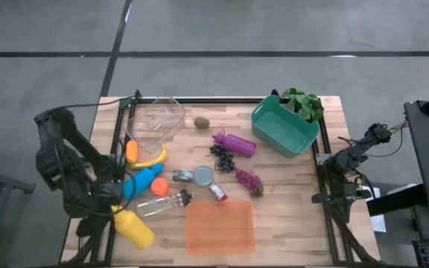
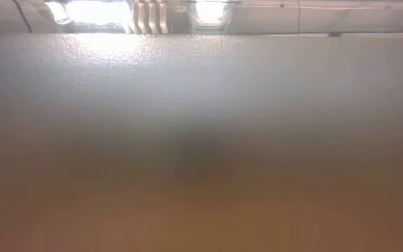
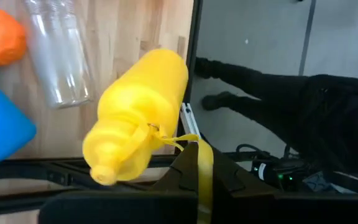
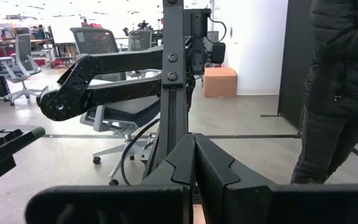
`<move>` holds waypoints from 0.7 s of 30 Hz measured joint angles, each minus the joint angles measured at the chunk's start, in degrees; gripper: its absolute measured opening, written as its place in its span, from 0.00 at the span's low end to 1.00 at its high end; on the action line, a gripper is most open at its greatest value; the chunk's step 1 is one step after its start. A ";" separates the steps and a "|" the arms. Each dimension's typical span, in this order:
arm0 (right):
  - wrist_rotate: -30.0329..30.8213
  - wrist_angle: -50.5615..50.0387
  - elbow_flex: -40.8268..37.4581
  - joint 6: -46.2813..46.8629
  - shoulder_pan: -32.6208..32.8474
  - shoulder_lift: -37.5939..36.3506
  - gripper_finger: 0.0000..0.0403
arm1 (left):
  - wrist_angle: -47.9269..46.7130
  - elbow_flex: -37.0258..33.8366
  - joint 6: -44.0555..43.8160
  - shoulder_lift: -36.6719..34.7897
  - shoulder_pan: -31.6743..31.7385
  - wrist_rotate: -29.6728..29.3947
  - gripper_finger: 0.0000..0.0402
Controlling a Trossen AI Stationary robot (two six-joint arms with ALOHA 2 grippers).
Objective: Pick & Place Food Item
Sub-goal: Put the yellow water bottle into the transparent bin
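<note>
Left gripper [image 3: 194, 146] sits nearest the lens in its wrist view, its 2 dark fingers pressed together with the yellow bottle's strap held between them. Just ahead hangs the yellow bottle [image 3: 138, 115], by its strap above the table's front-left corner, with the clear bottle [image 1: 159, 203] and blue bottle [image 1: 141, 182] beside it.

None of these is food. The closest food to this gripper is the banana [image 1: 149, 158], with an orange food piece [image 1: 132, 151] touching its left end, both beyond the blue bottle and just in front of the clear container [image 1: 155, 119]. The banana's long axis runs roughly across the table, curved. The dark grapes [image 1: 223, 158], purple grapes [image 1: 249, 181] and kiwi [image 1: 201, 122] lie nearer the middle.

By my judgement the left arm is the nearer one and must set down the yellow bottle, open, and turn its fingers across the banana's length.

That arm is raised high over the front-left edge. The right gripper [image 4: 194, 143], fingers closed and empty, waits tucked at the table's right edge.
</note>
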 joint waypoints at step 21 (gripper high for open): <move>0.00 -0.01 -0.01 -0.01 0.01 0.00 0.02 | -11.66 15.11 15.07 0.00 21.61 -22.79 0.01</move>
